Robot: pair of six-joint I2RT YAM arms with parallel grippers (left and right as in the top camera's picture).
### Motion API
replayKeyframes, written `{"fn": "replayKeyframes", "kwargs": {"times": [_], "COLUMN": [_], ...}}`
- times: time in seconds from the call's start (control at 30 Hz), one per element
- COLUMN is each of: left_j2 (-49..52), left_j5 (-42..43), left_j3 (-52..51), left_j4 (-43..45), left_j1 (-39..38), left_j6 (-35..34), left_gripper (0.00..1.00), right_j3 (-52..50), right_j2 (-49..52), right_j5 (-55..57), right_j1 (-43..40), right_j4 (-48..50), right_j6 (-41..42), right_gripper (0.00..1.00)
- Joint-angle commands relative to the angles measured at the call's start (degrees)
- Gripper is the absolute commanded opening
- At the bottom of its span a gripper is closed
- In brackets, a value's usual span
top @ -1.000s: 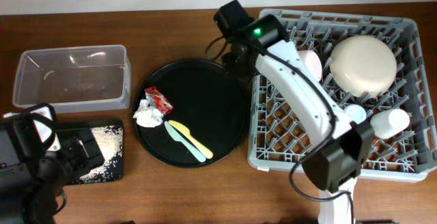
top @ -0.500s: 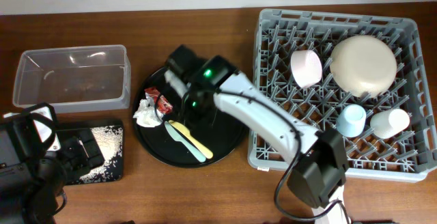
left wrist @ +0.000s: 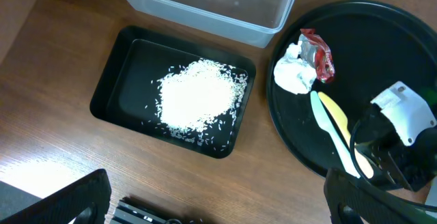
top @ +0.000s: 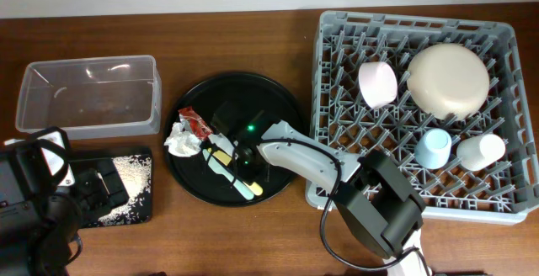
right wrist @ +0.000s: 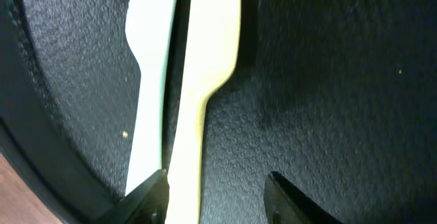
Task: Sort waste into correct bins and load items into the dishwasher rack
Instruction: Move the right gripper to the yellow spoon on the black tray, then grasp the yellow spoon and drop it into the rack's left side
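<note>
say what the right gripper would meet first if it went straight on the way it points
Likely the yellow utensil: its handle lies inside the open right gripper, with the mint utensil close beside it. Under both is the round tray. Depth is unclear.

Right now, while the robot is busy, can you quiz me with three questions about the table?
1. True or false: the rice lies in the shallow black tray.
2. Which one sits in the dishwasher rack? A. red wrapper B. pink bowl C. yellow utensil
3. How many cups are in the rack?
Key: 1. True. 2. B. 3. Two: the light blue cup and the white cup.
</note>
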Motion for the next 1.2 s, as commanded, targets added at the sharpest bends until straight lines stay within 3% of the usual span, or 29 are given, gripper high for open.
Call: {"fn": "replayKeyframes", "kwargs": {"times": [0.0,0.33,0.53,0.6,0.67,0.83,1.17], "left_j2": [-0.1,-0.1,-0.1,-0.1,-0.1,-0.1,-0.1], "left_j5": [-0.5,-0.5,-0.5,-0.5,-0.5,-0.5,-0.5], "left_j3": [0.1,0.1,0.1,0.1,0.1,0.1,0.1], "left_j4": [0.1,0.1,0.1,0.1,0.1,0.1,0.1], "left_j1": [0.3,0.3,0.3,0.3,0.3,0.3,0.3], "left_j6": [0.9,0.9,0.9,0.9,0.9,0.9,0.9], "left_gripper": [0.99,0.99,0.99,0.99,0.99,0.99,0.99], "right_j3": [0.1,0.0,-0.1,-0.1,-0.1,0.0,8.3], "right_j2": [1.2,4.3,4.5,4.5,4.5,4.2,0.7], "right_j5": [-2.1,-2.5,3.4,3.4,3.4,4.2,12.7], "right_j1": [0.3,0.7,0.5,0.6,0.6,0.5,0.5], "right_j4": [0.3,6.2,8.0,7.9,7.8,7.7,-2.6], "right_j6": [-0.8,-1.3,-1.2,-0.8,0.3,0.3,0.3], "right_gripper": [0.49,0.45,0.29,0.28,0.18,0.04,0.04]}}
